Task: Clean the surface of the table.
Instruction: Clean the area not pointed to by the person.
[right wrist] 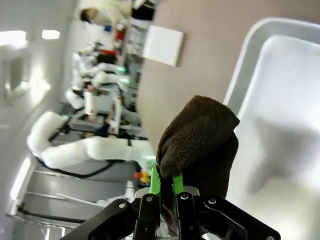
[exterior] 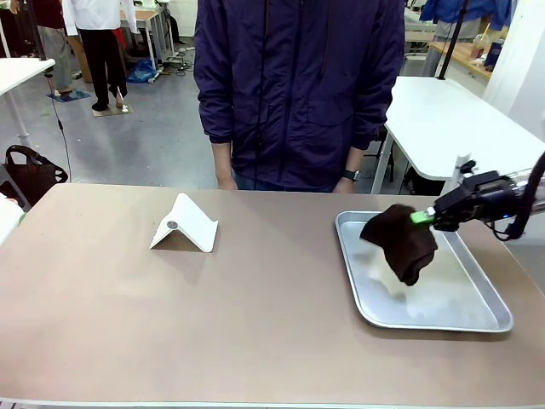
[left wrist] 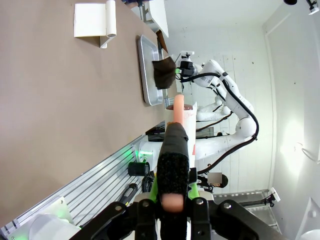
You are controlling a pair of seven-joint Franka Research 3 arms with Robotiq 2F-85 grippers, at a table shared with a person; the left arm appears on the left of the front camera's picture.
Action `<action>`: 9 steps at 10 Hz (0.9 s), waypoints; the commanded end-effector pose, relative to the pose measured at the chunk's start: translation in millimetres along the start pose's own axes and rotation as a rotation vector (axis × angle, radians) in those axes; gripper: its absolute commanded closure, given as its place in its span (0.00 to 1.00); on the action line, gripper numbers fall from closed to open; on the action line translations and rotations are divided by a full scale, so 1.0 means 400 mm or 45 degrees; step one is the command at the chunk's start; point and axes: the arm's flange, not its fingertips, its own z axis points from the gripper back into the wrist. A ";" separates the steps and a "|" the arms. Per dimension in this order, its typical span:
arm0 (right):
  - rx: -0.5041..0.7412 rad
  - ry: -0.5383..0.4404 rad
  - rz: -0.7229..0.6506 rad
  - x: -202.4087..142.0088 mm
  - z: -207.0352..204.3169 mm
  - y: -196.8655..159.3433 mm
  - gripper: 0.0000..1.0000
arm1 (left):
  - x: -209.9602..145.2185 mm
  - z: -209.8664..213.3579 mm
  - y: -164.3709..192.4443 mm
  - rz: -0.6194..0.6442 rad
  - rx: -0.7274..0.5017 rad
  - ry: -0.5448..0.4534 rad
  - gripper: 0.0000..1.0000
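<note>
A grey floor [exterior: 162,145] lies under even indoor light. One white table [exterior: 451,119] stands right, another white table [exterior: 21,70] left. A black bag [exterior: 30,175] sits on the floor.

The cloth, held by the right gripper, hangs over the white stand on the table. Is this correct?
Not quite. The cloth, held by the right gripper, hangs over the tray, not over the stand, which sits well apart on the table's other side. The front view shows this.

The large rectangular table [exterior: 170,324] has a smooth, matt brownish-taupe top. Near its right edge, the silver rectangular metal tray [exterior: 490,321] shows a dull sheen. The dark brown cloth [exterior: 404,243] is thick, nubbly terry. The white folded stand [exterior: 192,223] looks smooth and matt. The black-wrapped pale pink stick [left wrist: 172,170] looks coarse and fuzzy.
</note>
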 end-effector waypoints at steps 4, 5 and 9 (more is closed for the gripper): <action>0.493 -0.220 -0.046 -0.152 0.206 0.079 0.89 | -0.003 -0.003 -0.011 0.006 -0.004 -0.008 0.78; 0.508 -0.245 -0.081 -0.196 0.233 0.082 0.89 | -0.003 -0.003 -0.011 0.006 -0.004 -0.008 0.78; 0.420 -0.374 -0.094 -0.266 0.263 0.081 0.89 | -0.003 -0.003 -0.011 0.006 -0.004 -0.008 0.78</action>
